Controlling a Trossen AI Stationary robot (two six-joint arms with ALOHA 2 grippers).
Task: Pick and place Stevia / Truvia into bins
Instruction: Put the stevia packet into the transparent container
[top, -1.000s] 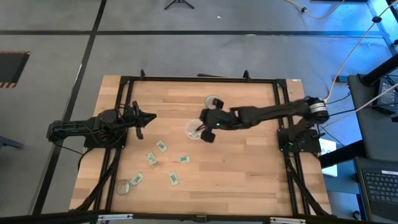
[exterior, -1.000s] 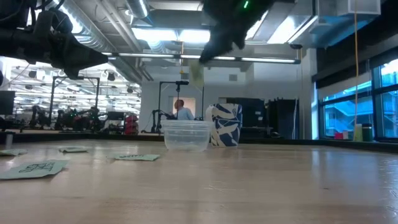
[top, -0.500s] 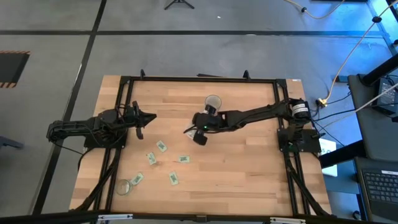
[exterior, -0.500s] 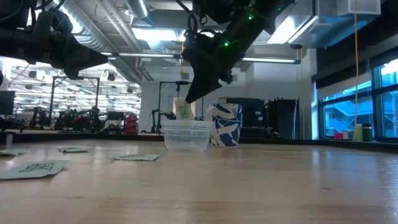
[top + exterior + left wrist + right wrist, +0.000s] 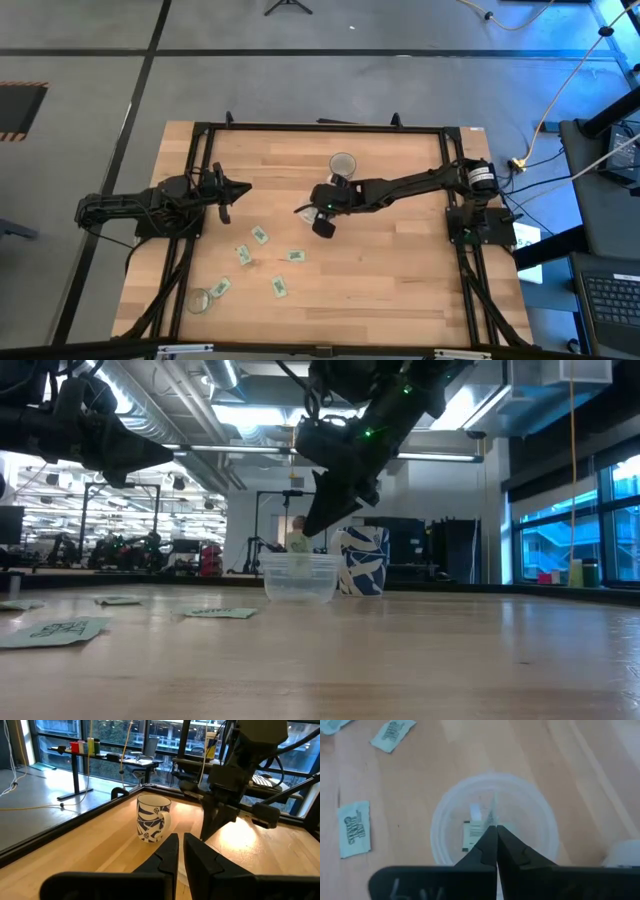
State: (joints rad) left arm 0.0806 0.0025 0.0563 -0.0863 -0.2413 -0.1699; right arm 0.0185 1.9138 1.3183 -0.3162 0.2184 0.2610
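right gripper [image 5: 318, 523] fingers closed, mid-table | left gripper [image 5: 233, 188] parked

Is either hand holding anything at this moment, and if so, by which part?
The right hand, directly over the clear cup, is shut on a Stevia sachet, pinching one edge so it hangs into the cup. The left hand holds nothing.

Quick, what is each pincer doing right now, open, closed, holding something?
Left pincer: closed, empty, waiting at the table's left side.
Right pincer: closed on a Stevia sachet, above the clear cup.
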